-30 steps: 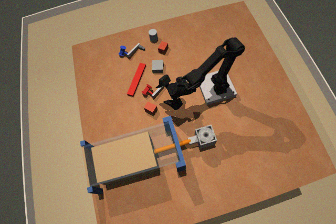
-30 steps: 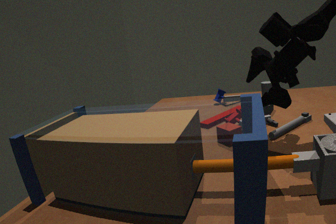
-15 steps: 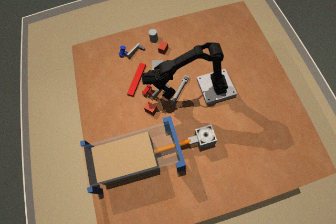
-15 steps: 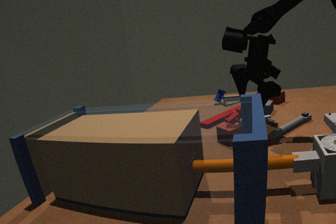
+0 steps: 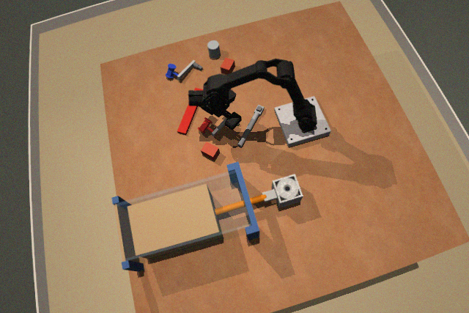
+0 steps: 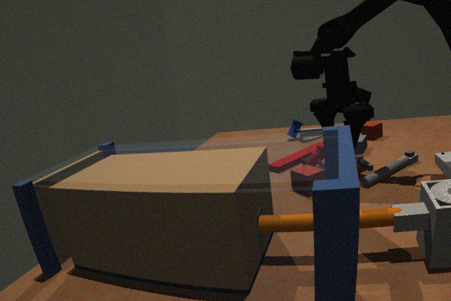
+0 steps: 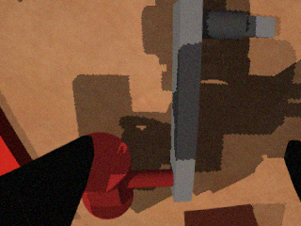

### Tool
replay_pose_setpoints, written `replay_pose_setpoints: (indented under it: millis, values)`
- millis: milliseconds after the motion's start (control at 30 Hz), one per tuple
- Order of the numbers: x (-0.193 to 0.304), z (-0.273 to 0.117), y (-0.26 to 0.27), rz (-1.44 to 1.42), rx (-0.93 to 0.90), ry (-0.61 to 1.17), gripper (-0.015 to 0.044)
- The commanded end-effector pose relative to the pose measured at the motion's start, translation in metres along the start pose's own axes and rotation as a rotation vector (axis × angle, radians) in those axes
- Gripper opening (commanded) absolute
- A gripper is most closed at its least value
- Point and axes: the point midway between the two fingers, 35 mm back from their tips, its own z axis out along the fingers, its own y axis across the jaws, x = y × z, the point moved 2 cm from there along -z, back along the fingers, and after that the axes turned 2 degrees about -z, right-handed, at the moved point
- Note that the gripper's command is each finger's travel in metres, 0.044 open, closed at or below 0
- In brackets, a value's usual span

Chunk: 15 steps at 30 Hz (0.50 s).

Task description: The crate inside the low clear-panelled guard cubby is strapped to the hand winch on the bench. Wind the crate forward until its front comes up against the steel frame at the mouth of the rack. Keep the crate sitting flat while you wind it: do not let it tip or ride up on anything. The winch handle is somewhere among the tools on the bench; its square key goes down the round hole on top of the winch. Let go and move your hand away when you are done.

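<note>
The tan crate (image 5: 172,218) (image 6: 163,170) sits flat in the clear-panelled cubby, with a gap between its front and the blue frame (image 5: 244,196) (image 6: 335,225) at the mouth. An orange strap (image 5: 231,207) (image 6: 287,222) runs from it to the grey winch (image 5: 289,203) (image 6: 438,235), whose top hole is empty. My gripper (image 7: 192,149) is open and empty, pointing down over the red-knobbed crank (image 5: 204,125) (image 7: 185,104). Its fingers stand either side of the crank's grey arm, the left one overlapping the knob in the wrist view. A blue-knobbed crank (image 5: 186,70) (image 6: 294,128) lies farther back.
A grey bar (image 5: 250,127) (image 6: 387,170) lies between the crank and the arm's base. A red bar (image 5: 186,120) (image 6: 294,158) lies beyond the crank. One red block (image 5: 209,151) lies near the crank, another red block (image 5: 227,65) near a grey cylinder (image 5: 213,50).
</note>
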Motion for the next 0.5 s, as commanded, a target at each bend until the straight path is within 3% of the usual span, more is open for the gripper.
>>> replay_pose_setpoints:
  millis: [0, 200, 467]
  values:
    - [-0.001, 0.017, 0.001, -0.004, 0.015, -0.002, 0.044]
    - [0.0, 0.044, 0.001, 0.0, 0.015, 0.0, 0.044]
    - [0.0, 0.048, 0.001, 0.001, 0.014, 0.0, 0.044]
